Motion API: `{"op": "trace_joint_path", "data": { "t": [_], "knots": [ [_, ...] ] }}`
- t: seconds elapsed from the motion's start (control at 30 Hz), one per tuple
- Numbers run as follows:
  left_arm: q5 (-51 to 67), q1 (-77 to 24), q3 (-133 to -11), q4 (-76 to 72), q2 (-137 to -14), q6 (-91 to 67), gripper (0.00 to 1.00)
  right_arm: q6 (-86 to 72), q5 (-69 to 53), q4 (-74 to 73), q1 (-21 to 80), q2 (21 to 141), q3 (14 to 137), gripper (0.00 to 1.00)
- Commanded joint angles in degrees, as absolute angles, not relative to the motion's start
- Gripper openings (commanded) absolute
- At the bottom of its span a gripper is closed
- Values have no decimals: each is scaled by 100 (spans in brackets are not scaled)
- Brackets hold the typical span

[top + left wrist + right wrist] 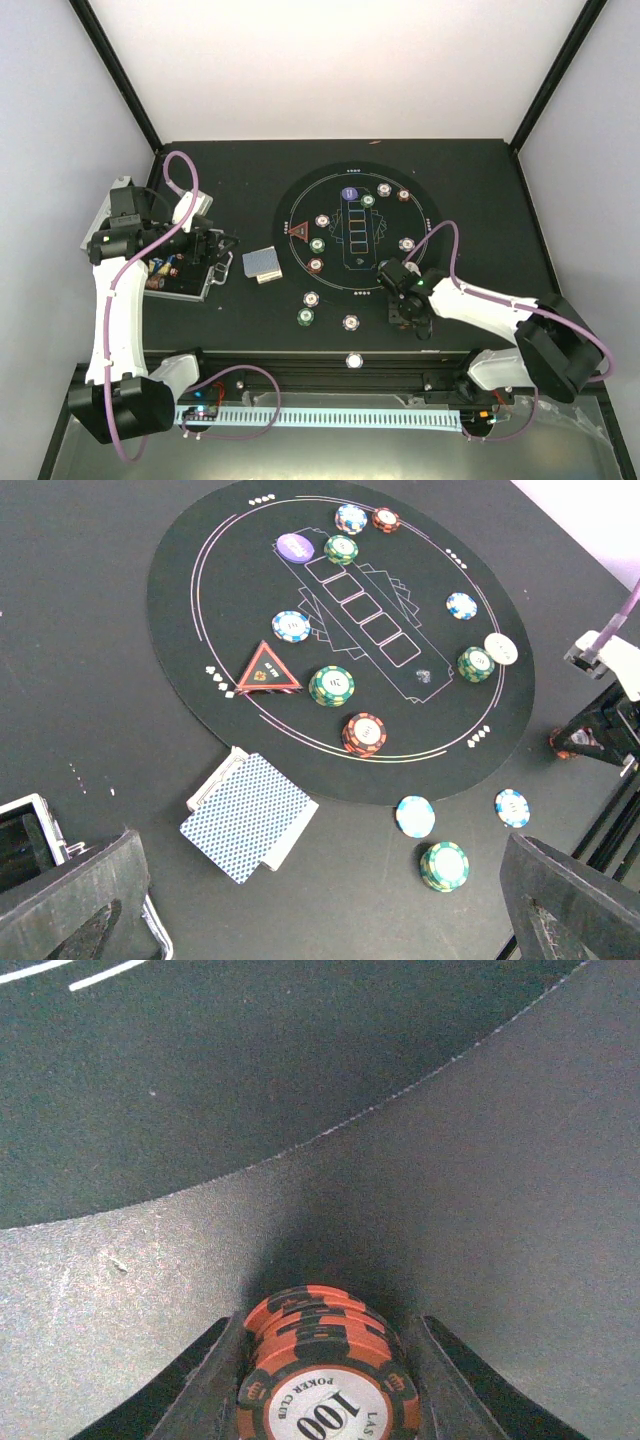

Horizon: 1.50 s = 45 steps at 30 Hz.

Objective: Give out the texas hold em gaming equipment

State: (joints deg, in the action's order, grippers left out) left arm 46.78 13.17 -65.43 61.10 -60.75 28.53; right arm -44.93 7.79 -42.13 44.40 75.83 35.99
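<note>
The red chip stack point(322, 1380) shows "100", "POKER CLUB" and a cut-off "LAS" on top.

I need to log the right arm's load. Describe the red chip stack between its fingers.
The red chip stack is several round orange-red chips with black edge stripes, plastic-looking, slightly offset. The white top centre reads 100 and POKER CLUB. The right gripper clamps it, dark fingers against both sides, over black table outside the mat.
</note>
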Motion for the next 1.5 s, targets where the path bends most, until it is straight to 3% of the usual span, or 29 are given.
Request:
{"op": "trace_joint_path", "data": {
  "t": [0.0, 0.3, 0.47, 0.97, 1.47],
  "knots": [
    [4834, 1358, -6623, 6082, -6030, 2904, 99, -4483, 908, -4354, 4491, 7396, 3818, 31],
    [4799, 1355, -6648, 6098, -6016, 2918, 99, -4339, 1292, -5041, 4383, 7075, 4768, 25],
    [4814, 1354, -6688, 6130, -6034, 2900, 99, -3833, 1401, -5246, 3630, 7220, 5600, 25],
    [4732, 1354, -6829, 6361, -6170, 3232, 99, -2826, 1082, -4694, 1444, 9424, 7123, 26],
    [4511, 1355, -6612, 7031, -6785, 4860, 99, -2742, 802, -4376, 993, 11232, 7803, 27]
  ]
}}
